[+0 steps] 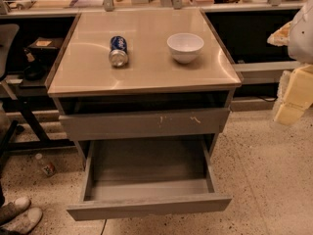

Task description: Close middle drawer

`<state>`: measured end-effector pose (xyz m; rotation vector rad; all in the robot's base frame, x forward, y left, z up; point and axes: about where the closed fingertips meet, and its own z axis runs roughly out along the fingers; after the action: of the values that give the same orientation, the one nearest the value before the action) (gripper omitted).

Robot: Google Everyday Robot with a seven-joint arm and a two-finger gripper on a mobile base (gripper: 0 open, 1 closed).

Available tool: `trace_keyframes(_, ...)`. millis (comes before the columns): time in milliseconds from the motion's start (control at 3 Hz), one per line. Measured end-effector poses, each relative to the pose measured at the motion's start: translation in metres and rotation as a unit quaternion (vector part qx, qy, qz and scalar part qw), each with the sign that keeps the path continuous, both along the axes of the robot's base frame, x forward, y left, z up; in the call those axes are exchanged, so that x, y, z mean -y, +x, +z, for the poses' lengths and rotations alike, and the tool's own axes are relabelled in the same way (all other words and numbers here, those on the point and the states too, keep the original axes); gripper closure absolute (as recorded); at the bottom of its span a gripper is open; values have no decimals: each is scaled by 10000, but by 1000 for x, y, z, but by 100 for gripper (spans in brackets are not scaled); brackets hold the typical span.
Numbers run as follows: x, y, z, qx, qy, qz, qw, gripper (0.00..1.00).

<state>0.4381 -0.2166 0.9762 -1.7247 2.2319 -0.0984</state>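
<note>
At the right edge, the gripper [293, 98] hangs off the cabinet's side, touching nothing; it is open. Well to its left, the middle drawer [148, 207] stands pulled far out, beneath the scratched drawer front [144, 124].

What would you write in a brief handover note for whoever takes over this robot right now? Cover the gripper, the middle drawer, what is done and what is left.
Gripper: at the view's right edge, beside the cabinet, apart from it.
Middle drawer: pulled far out, empty.
The scratched drawer front above it sits much further in.
Done: nothing yet.
Left: bring the gripper to the middle drawer's front and push it fully in.
</note>
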Motion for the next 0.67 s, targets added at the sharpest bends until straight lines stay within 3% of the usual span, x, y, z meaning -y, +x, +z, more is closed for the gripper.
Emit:
trace_keyframes(333, 0, 0, 0, 0, 0, 0, 10000, 0)
trace_keyframes(667, 0, 0, 0, 0, 0, 0, 10000, 19)
